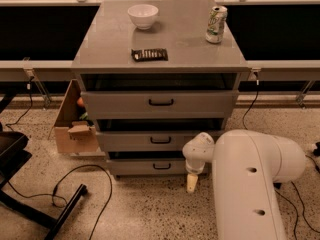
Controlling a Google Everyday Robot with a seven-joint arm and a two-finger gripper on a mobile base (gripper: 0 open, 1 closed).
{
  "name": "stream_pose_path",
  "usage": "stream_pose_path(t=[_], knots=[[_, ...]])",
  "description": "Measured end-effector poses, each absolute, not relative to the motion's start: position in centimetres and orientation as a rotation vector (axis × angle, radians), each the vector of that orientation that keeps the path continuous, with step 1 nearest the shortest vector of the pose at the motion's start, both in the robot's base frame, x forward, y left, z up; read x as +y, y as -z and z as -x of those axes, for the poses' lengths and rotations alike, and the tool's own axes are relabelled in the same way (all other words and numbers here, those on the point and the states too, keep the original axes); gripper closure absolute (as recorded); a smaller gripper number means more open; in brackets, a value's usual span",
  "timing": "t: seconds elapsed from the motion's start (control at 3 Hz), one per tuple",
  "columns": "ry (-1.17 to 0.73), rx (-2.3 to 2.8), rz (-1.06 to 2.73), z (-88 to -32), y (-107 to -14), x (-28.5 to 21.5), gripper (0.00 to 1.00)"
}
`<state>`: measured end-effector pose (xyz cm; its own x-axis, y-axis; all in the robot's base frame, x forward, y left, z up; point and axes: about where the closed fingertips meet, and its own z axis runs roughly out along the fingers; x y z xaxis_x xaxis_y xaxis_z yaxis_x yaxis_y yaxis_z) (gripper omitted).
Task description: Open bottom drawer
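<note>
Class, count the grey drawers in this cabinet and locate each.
3, stacked: tall top grey drawer, mid-sized middle grey drawer, low bottom drawer nearest the floor. The gripper hangs at its right end.

We count three grey drawers: the top drawer (115,104), the middle drawer (125,141) and the bottom drawer (132,167), just beside the one tool (192,184). Above the tool, the tabletop (185,44) carries one white bowl (143,15), one can (216,24) and one dark packet (149,54). Left of the tool we count one cardboard box (75,134).

No writing can be read anywhere, not even on the printed can (216,24) at the far right of the cabinet top (190,51); the gripper (192,184) hangs low before the bottom drawer (135,167).
</note>
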<state>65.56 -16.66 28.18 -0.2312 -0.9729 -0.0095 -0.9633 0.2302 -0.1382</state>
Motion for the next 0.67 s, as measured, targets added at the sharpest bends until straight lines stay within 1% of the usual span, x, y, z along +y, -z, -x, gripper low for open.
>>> stream_pose_path(t=[0.67], knots=[[0.208, 2.239, 1.984, -67.7, -25.7, -15.4, 0.0]])
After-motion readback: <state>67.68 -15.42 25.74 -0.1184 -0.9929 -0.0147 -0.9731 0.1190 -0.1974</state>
